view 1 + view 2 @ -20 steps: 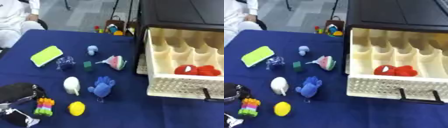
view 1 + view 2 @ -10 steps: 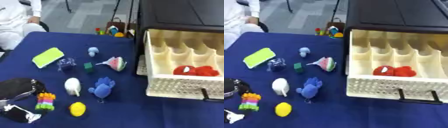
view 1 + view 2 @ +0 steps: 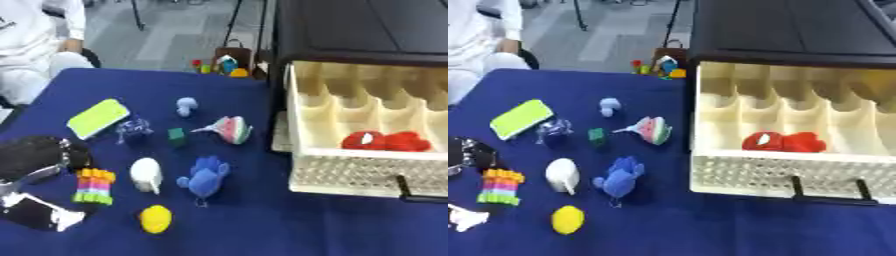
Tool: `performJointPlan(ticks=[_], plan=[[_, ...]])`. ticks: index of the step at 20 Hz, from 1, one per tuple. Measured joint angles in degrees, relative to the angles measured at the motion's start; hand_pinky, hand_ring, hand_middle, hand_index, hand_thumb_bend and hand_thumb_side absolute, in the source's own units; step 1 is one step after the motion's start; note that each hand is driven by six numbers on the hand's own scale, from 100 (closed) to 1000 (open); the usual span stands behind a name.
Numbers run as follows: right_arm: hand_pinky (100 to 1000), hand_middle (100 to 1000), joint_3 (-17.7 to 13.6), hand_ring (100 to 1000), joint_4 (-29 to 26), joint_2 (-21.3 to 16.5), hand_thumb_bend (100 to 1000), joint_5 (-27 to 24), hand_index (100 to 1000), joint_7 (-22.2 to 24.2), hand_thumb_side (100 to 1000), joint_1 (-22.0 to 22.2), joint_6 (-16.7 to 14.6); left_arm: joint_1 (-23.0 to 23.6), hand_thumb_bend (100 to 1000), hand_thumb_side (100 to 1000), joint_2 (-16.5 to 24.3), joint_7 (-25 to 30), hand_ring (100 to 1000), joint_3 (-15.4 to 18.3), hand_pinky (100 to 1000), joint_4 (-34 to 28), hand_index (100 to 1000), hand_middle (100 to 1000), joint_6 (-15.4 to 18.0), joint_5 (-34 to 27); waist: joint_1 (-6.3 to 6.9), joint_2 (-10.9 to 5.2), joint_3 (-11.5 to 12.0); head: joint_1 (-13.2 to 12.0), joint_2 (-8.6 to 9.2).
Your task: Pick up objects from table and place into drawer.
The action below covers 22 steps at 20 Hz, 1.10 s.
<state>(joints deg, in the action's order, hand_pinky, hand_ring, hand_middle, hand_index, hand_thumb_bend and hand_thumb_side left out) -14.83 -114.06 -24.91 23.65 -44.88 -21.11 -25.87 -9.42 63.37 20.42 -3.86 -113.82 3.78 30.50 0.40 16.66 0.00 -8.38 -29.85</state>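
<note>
Bright toys on a navy bench [image 3: 262, 220]

Cream drawer [image 3: 780, 175] holds a red toy [image 3: 785, 142]; outside lie a yellow ball [image 3: 156, 218], blue plush [image 3: 205, 180], white toy [image 3: 146, 174], lime-green pad; the left hand holds a rainbow-striped block [image 3: 94, 186].

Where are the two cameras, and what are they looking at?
Left eye view: in the robot's head, looking down at the blue table and open drawer; the left hand shows at the left edge.
Right eye view: beside it, same aim, shifted; only a sliver of that hand shows.
Both share the toys, like the rainbow block, and the red toy in the drawer.
</note>
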Motion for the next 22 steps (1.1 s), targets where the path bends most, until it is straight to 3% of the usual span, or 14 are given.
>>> performJointPlan(ticks=[13,22], plan=[[715,635,1.1,762,0.0,-0.1,100,-1.1,769,0.9,1000,0.0,-0.1,-16.5,100,471,0.4,1.4,535,-1.3,331,-0.1,579,492,3.2,-10.7,1.68,-1.89,-2.5,-1.1,-1.87],[715,635,1.8,763,0.0,-0.3,100,-1.9,769,1.9,1000,-0.1,-0.1,-29.0,100,494,-4.1,6.2,519,-3.6,312,0.0,564,473,0.1,-18.6,2.90,-2.76,-3.6,-2.0,-2.37]])
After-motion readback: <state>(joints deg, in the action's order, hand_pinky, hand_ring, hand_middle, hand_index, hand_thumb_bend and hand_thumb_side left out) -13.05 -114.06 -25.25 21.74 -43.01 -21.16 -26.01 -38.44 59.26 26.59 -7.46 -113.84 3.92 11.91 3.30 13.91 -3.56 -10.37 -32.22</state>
